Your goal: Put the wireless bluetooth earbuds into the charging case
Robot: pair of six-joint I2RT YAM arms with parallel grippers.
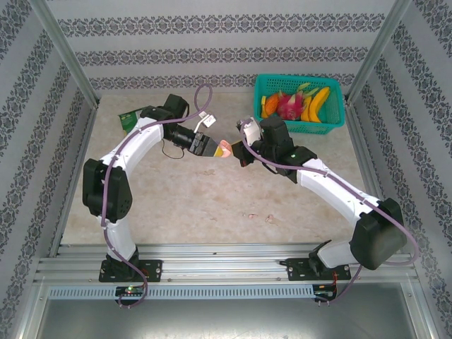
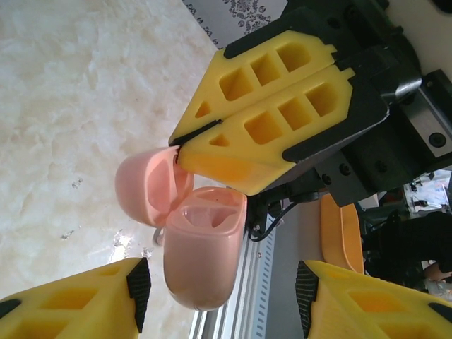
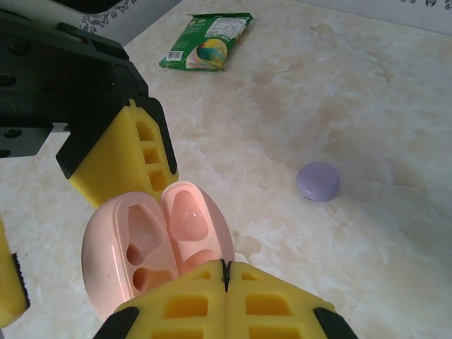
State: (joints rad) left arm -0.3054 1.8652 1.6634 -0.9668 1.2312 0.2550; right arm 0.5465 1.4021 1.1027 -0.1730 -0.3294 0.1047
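My right jaws are pressed together, pinching the edge of the small pale pink plastic charging case, which hangs open above the marbled worktop. My left jaws stand spread, one finger at each side of the case body, not touching. Tiny pale pink marks show on the worktop, near my right arm.

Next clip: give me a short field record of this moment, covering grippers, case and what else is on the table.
right gripper: shut on case edge, holding it above table
left gripper: open, fingers either side of case, not clamped
case: pink, lid open, wells look empty
on table: lilac disc, green packet, fruit basket at far right
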